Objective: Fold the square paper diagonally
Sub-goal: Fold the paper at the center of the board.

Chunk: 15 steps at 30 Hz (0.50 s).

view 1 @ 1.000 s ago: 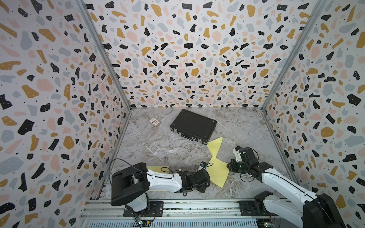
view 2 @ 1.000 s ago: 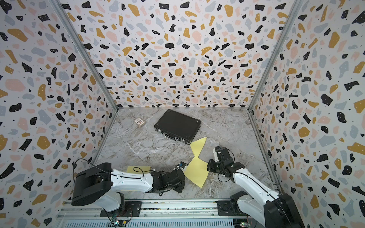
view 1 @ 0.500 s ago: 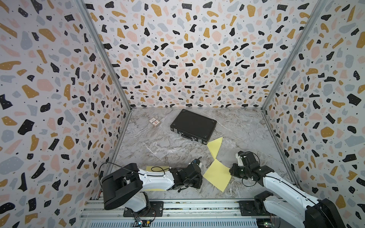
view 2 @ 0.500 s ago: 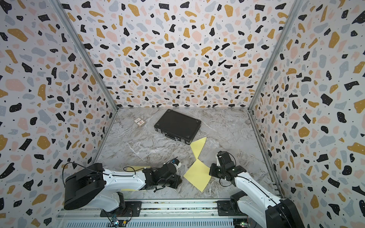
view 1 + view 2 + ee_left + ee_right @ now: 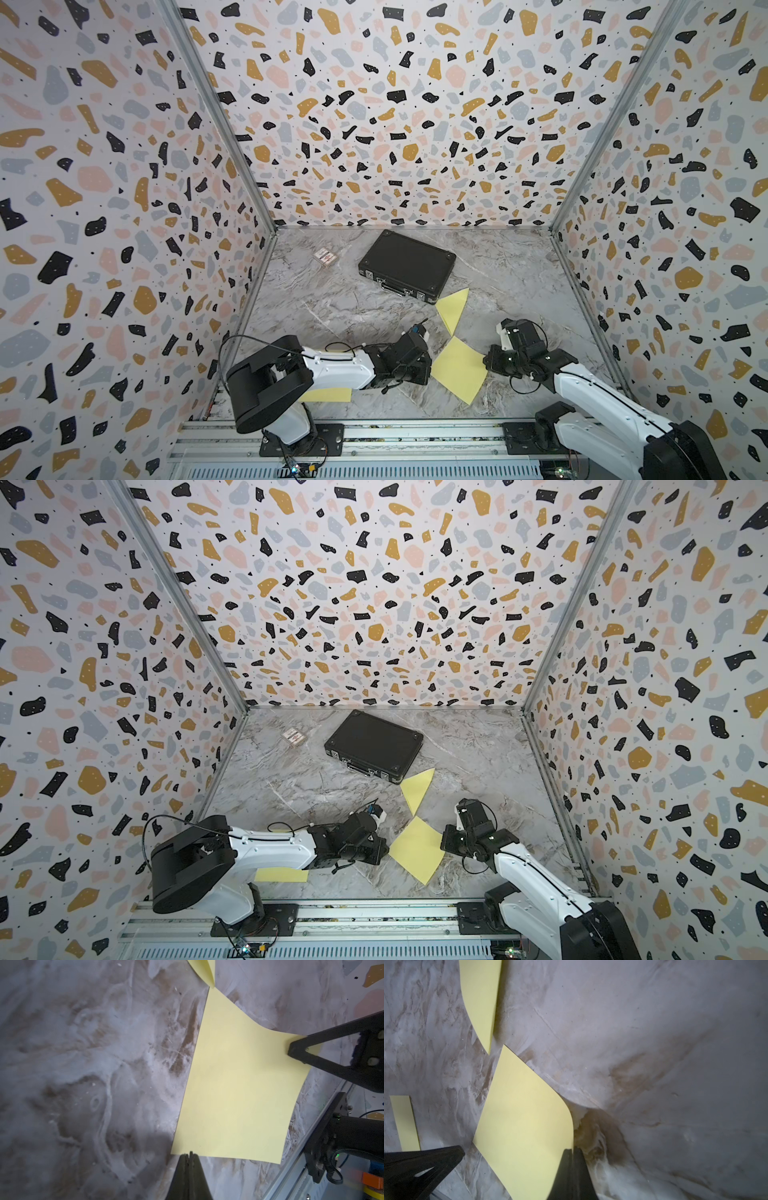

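The yellow square paper (image 5: 459,370) lies unfolded on the grey marbled tabletop (image 5: 332,299), directly between the two claws, with one corner at each. The left claw (image 5: 191,1154) has its black fingers pressed together, and the tips touch the sheet's edge right by the corner. Whether that edge is pinched between them cannot be told. The right claw (image 5: 573,1150) is clamped on the opposite corner, where the paper curls up off the table. Beyond both claws, toward the back wall, a folded yellow paper triangle (image 5: 453,309) nearly meets the sheet's far corner. A black hard case (image 5: 407,266) sits just past the triangle. Behind the left claw, under its arm, lies another yellow sheet (image 5: 326,395).
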Each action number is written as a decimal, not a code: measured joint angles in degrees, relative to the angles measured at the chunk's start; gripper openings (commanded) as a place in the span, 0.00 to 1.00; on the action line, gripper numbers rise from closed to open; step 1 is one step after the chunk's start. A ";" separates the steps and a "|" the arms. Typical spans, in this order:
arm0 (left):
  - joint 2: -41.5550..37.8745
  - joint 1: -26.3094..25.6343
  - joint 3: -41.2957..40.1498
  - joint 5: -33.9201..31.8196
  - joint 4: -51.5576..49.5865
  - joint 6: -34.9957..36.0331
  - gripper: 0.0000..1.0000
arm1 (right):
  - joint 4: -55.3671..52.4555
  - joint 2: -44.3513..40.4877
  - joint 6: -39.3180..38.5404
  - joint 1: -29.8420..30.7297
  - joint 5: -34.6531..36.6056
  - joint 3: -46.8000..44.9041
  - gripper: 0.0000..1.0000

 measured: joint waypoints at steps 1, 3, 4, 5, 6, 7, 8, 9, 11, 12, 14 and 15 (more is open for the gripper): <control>0.35 0.09 0.07 0.02 0.04 0.17 0.06 | -0.02 -0.11 0.00 0.00 0.00 0.00 0.00; 0.81 0.11 0.07 0.17 0.09 0.26 0.06 | -0.04 -0.13 0.00 0.00 0.00 0.00 0.00; 1.09 0.11 0.07 0.35 0.17 0.31 0.06 | -0.04 -0.13 0.00 0.00 0.00 0.00 0.00; 1.38 0.11 0.09 0.50 0.24 0.33 0.05 | -0.04 -0.13 0.00 0.00 0.00 0.00 0.00; 1.62 0.11 0.09 0.63 0.26 0.35 0.05 | -0.04 -0.13 0.00 0.00 0.00 0.00 0.00; 1.84 0.11 0.09 0.83 0.37 0.37 0.05 | -0.04 -0.13 0.00 0.00 0.00 0.00 0.00; 1.88 0.11 0.11 0.98 0.55 0.39 0.05 | -0.04 -0.13 0.00 0.00 0.00 0.00 0.00; 1.88 0.11 0.11 1.01 0.61 0.42 0.05 | -0.04 -0.13 0.00 0.00 0.00 0.00 0.00; 1.88 0.11 0.11 1.03 0.63 0.42 0.05 | -0.04 -0.13 0.00 0.00 0.00 0.00 0.00; 1.88 0.11 0.11 1.03 0.63 0.44 0.05 | -0.04 -0.13 0.00 0.00 0.00 0.00 0.00; 1.88 0.11 0.11 1.16 0.63 0.44 0.05 | -0.04 -0.13 0.00 0.00 0.00 0.00 0.00; 1.88 0.11 0.11 1.27 0.66 0.44 0.05 | -0.07 -0.13 0.00 0.00 0.00 0.00 0.00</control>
